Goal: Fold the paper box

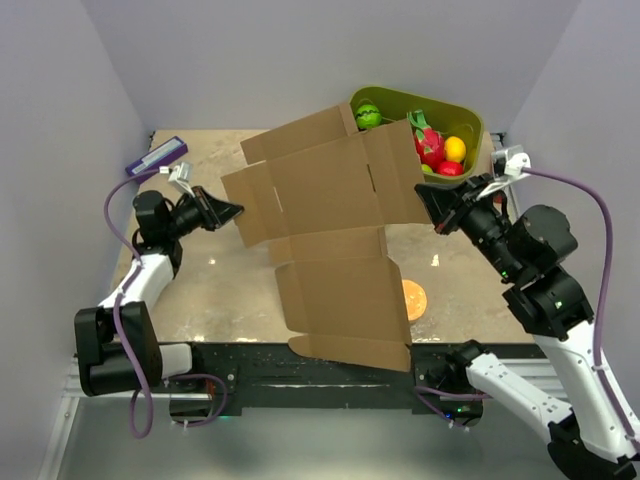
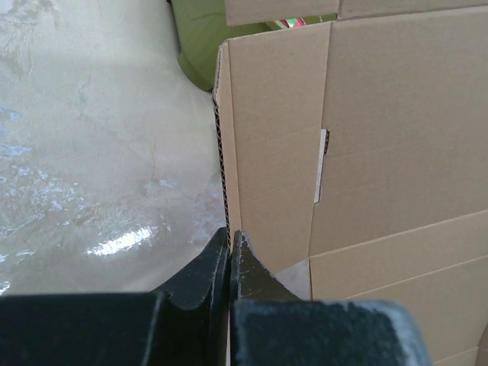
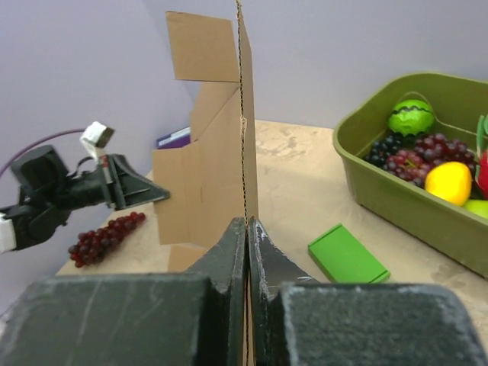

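The paper box [image 1: 330,230] hangs over the table [image 1: 200,290] between the left gripper [image 1: 238,212] and the right gripper [image 1: 430,203], one at each side edge. A bin [image 1: 400,98] stands behind it, far right; grapes [image 3: 105,236] lie before it, a flat box [image 3: 348,254] behind.

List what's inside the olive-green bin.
The olive-green bin holds a green melon, purple grapes, a lemon and a pink dragon fruit. From above, the paper box covers its near-left part, hiding anything there.
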Tool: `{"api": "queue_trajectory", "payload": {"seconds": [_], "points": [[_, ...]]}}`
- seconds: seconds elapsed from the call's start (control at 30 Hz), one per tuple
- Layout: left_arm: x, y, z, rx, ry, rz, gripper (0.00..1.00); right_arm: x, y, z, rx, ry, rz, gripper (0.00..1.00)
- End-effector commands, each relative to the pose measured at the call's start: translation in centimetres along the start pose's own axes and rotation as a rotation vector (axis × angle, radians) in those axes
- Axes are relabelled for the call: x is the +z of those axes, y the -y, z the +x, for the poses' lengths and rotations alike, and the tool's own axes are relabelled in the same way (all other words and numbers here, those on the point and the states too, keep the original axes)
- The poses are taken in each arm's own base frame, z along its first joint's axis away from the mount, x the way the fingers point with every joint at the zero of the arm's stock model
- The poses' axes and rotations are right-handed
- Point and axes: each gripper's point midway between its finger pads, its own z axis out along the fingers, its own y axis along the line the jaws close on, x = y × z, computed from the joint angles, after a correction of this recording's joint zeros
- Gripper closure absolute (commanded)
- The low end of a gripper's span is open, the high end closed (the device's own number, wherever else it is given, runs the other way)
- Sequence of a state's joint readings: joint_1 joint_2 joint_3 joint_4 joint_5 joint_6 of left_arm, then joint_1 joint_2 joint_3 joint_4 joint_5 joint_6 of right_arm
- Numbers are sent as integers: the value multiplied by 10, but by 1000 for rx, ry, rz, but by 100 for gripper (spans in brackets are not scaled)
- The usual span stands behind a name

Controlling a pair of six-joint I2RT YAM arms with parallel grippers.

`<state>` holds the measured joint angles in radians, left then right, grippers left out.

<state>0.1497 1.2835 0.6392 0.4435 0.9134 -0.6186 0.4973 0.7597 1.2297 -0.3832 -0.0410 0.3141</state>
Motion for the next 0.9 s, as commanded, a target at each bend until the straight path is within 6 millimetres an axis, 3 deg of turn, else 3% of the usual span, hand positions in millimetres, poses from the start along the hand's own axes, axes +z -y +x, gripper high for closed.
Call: {"api": "queue_trajectory", "payload": {"seconds": [0.0, 0.1, 0.13, 0.23, 0.4, 0.53, 0.67, 0.87], "points": [[-5, 19, -22, 134, 59, 20, 100, 11, 17, 2, 28, 26, 85, 90], [-11, 28, -35, 225, 105, 0, 100, 14, 28, 11, 41, 17, 140, 54], [-13, 31, -39, 268, 119, -3, 100, 15, 30, 14, 47, 12, 148, 36], [-18, 45, -47, 356, 151, 4, 100, 17, 37, 20, 79, 7, 185, 10], [-21, 59, -49, 447, 167, -4, 100, 21, 36, 41, 258, 0, 194, 2], [-16, 69, -45, 565, 144, -40, 100, 42, 5, 67, 491, -5, -3, 2], [-17, 69, -46, 600, 142, -45, 100, 64, -8, 74, 700, -5, -78, 2], [-12, 86, -31, 691, 111, 18, 100, 92, -11, 65, 923, 44, -111, 1]]}}
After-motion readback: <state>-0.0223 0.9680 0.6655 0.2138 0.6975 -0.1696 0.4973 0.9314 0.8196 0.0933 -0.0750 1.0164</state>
